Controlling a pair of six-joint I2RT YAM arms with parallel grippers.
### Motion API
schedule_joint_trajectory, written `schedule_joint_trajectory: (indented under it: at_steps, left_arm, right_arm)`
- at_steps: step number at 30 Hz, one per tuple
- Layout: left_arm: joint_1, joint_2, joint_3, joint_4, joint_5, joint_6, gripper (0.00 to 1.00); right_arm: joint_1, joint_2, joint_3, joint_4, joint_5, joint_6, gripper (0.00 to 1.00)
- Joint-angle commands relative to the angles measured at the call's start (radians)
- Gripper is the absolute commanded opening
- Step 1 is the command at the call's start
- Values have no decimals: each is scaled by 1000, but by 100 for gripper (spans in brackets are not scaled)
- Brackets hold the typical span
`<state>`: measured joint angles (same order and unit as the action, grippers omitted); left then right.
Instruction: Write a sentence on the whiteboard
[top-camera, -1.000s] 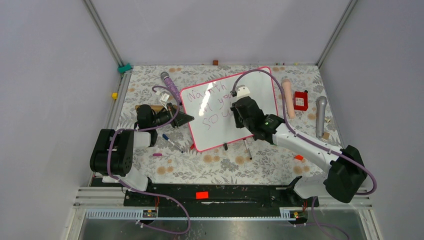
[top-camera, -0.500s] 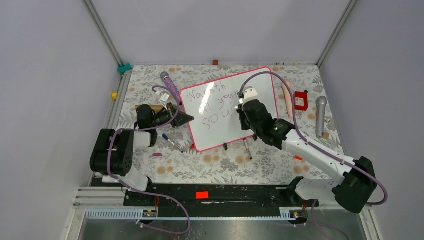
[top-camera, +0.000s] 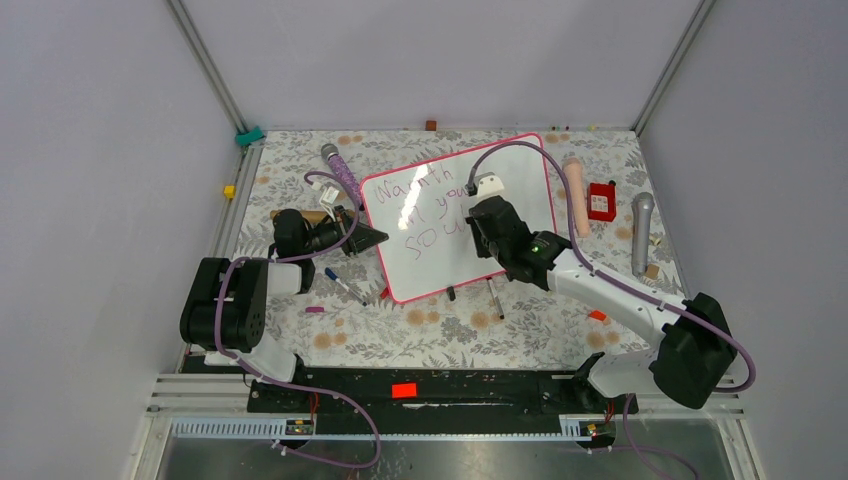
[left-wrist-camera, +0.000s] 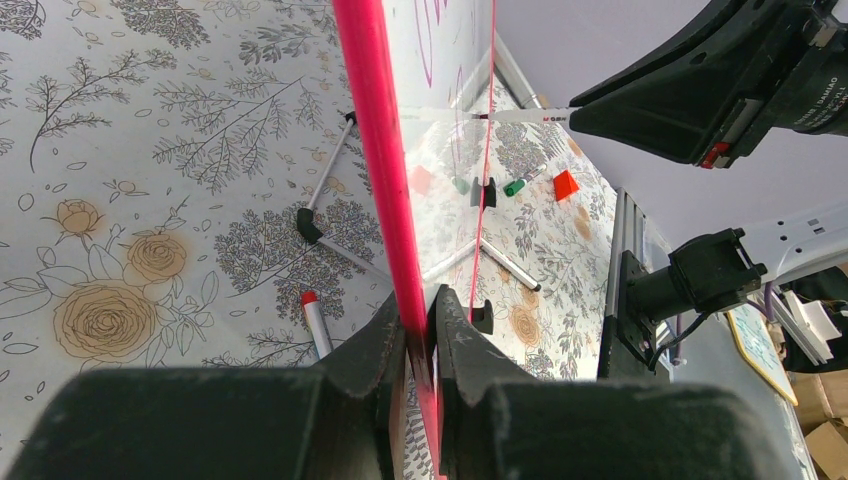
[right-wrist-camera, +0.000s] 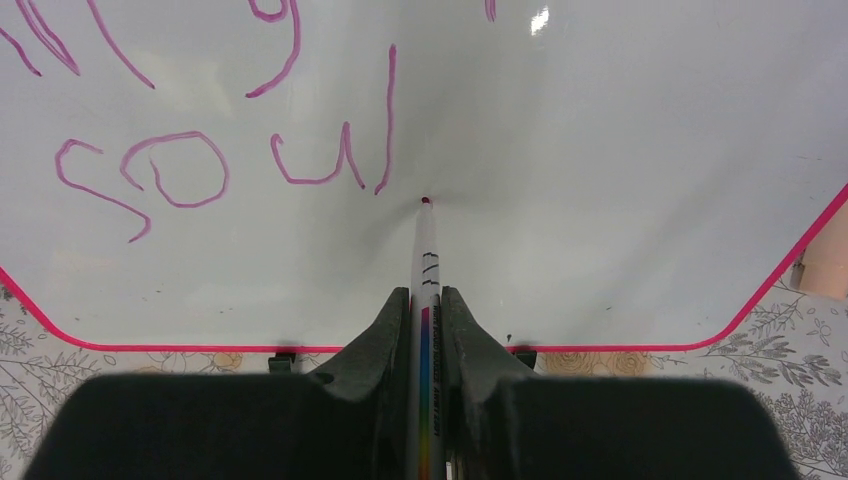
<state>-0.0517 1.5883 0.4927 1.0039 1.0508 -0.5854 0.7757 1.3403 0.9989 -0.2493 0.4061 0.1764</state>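
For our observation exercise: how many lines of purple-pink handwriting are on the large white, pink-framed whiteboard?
3: the top line near the whiteboard's far-left corner, the middle line below it, the bottom line beneath that. The right arm may hide some letters.

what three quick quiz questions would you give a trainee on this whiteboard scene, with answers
1. True or false: the left end effector is shut on the edge of the whiteboard.
2. What does the right end effector hold? A) a marker B) an eraser C) a microphone
3. Fill in: in the right wrist view, the last word of the sentence, just left of the marker tip, reads ____.

Key: 1 true. 2 A. 3 soul.
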Motion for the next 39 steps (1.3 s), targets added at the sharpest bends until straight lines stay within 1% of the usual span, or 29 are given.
schedule_joint_trajectory:
  at_steps: [1,5,6,9,13,17,20,23,28,30,31,35,38,39]
  left_arm:
    - [15,25,-6,14,-51,105,0]
    - [16,26,-6,15,-52,104,0]
    - [16,25,-6,15,-51,104,0]
    - [16,27,-7,15,-52,102,0]
    - [16,28,-6,16,-50,102,0]
    - [20,32,-5,24,-42,94,0]
    - [32,44,-18,99,-30,53,10]
    - [51,55,-51,212,-25,-18,26]
    - [108,79,-107,431,-19,-134,56]
    - [114,82,-110,457,-5,-148,96]
    - [115,74,-115,458,-9,-144,99]
    - [124,7,-162,448,-51,-110,99]
    - [140,-74,-185,342,-91,-91,99]
    - [146,-115,-199,302,-121,-84,96]
  right_arm:
    - [-6,-1,37,58,-35,5,0]
    - [-6,-1,30,58,62,5,0]
    - [-6,-1,30,58,64,2,0]
    - [-6,-5,26,58,-4,-4,0]
    - [-6,-12,20,58,23,5,0]
    - [-6,-70,13,41,-26,26,0]
    - [-6,-176,-59,105,-36,38,0]
    - [-6,-260,-99,110,-48,51,0]
    - [-7,-332,-132,97,-71,69,0]
    - [-6,-356,-148,100,-75,77,0]
    - [-6,-367,-154,101,-77,79,0]
    - [-6,-401,-171,101,-91,84,0]
    - [-6,-422,-179,102,-107,94,0]
    - [-7,-428,-181,103,-112,98,0]
